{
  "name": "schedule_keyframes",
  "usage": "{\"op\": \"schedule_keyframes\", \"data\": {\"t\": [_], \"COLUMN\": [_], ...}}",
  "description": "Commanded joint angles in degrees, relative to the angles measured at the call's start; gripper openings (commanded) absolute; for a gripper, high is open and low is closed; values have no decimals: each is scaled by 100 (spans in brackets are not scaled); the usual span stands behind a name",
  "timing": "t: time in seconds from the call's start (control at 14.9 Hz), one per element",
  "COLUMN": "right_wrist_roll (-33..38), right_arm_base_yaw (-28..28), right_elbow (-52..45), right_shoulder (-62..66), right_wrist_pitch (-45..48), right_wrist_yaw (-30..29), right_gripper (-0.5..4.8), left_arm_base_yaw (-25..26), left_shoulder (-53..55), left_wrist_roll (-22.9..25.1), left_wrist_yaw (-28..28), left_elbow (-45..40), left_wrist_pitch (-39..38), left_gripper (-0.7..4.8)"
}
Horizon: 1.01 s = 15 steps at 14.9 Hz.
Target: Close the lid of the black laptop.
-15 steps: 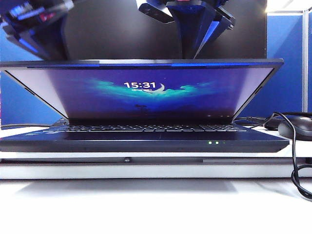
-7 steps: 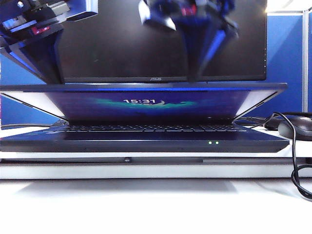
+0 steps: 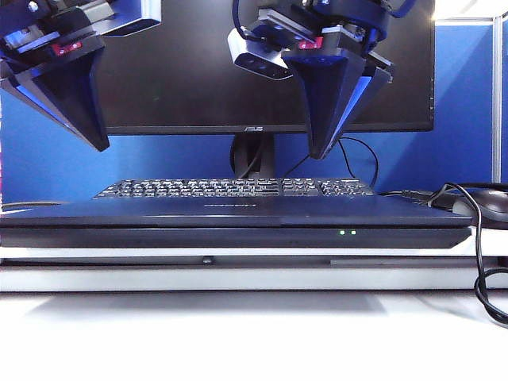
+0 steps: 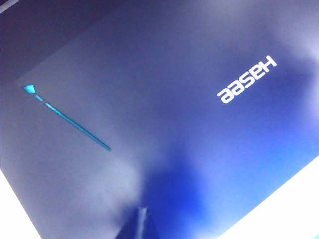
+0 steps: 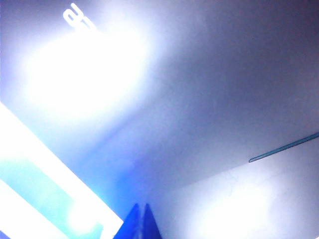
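The black laptop (image 3: 238,236) lies on a white stand, two green LEDs lit on its front edge. Its lid (image 3: 238,211) is down flat on the base, and neither screen nor laptop keys show. My left gripper (image 3: 101,145) hangs shut above the lid's left part. My right gripper (image 3: 317,153) hangs shut above the lid right of centre. Both tips are clear of the lid in the exterior view. The left wrist view shows the lid's matte outside (image 4: 149,124) with the Hasee logo (image 4: 246,79) past the shut left gripper (image 4: 140,219). The right wrist view shows the lid (image 5: 224,99) under glare beyond the shut right gripper (image 5: 142,216).
A large black ASUS monitor (image 3: 198,71) stands behind the laptop, with a separate black keyboard (image 3: 230,188) in front of its foot. A black mouse (image 3: 484,205) and its cable (image 3: 480,270) lie at the right. The white stand's edge (image 3: 238,276) runs below the laptop.
The lid has swung down from partly open to flat on the base, hiding the lit screen. Both grippers came lower with it.
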Motion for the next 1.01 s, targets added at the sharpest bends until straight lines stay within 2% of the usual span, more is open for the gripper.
{"op": "schedule_keyframes", "data": {"t": [0.07, 0.34, 0.54, 0.67, 0.87, 1.01], "right_wrist_roll": [24, 223, 304, 302, 299, 299], "right_arm_base_yaw": [11, 11, -24, -76, -66, -26], "right_elbow": [17, 39, 66, 66, 63, 61], "right_shoulder": [-24, -267, -940, -1473, -2433, -2975], "right_wrist_pitch": [103, 887, 1628, 2024, 2664, 2787], "right_wrist_yaw": [-9, -393, -332, -337, -337, -376], "right_gripper": [-5, -5, -5, -5, -5, -5], "left_arm_base_yaw": [2, 2, 2, 2, 2, 2], "left_shoulder": [66, 42, -295, -824, -2177, -3084], "left_wrist_roll": [-28, -131, -302, -476, -721, -671], "left_wrist_yaw": [44, 66, 175, 170, 55, -584], "left_elbow": [0, 2, 4, 2, 2, 2], "left_wrist_pitch": [15, 710, 1102, 1497, 2444, 2500], "left_gripper": [-6, -6, -6, -6, -6, -6]}}
